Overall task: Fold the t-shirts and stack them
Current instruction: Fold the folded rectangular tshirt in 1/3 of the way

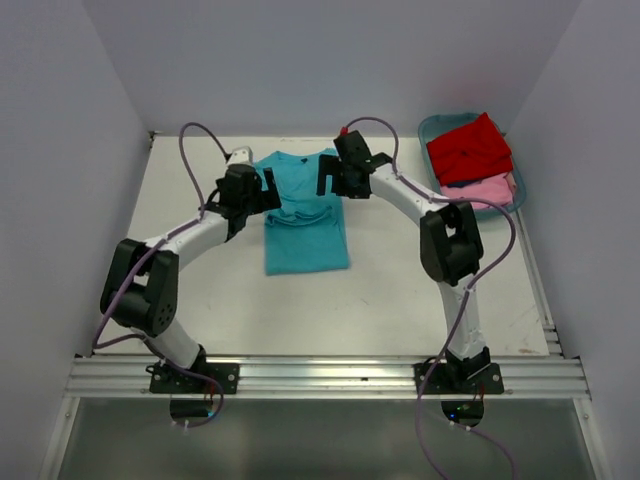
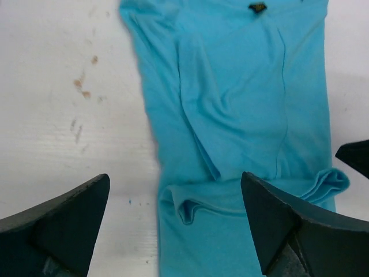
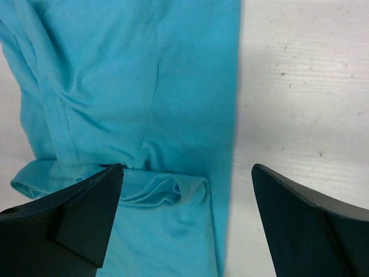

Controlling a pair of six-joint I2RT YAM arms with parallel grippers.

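Observation:
The turquoise t-shirt (image 1: 305,215) lies flat in the middle of the table, its sides folded in to a narrow strip, with a bunched fold across it (image 2: 199,208) (image 3: 167,193). My left gripper (image 1: 262,192) hovers over the shirt's left edge. It is open (image 2: 173,222), with nothing between its fingers (image 2: 63,225). My right gripper (image 1: 332,178) hovers over the shirt's right edge, open too (image 3: 187,216) and empty. The red t-shirt (image 1: 468,148) lies on top of the pale pink t-shirt (image 1: 490,190) at the back right.
The red and pink shirts rest in a teal plastic tub (image 1: 436,128) by the right wall. White walls close in the white table (image 1: 400,290) on three sides. The aluminium rail (image 1: 320,375) with the arm bases runs along the near edge.

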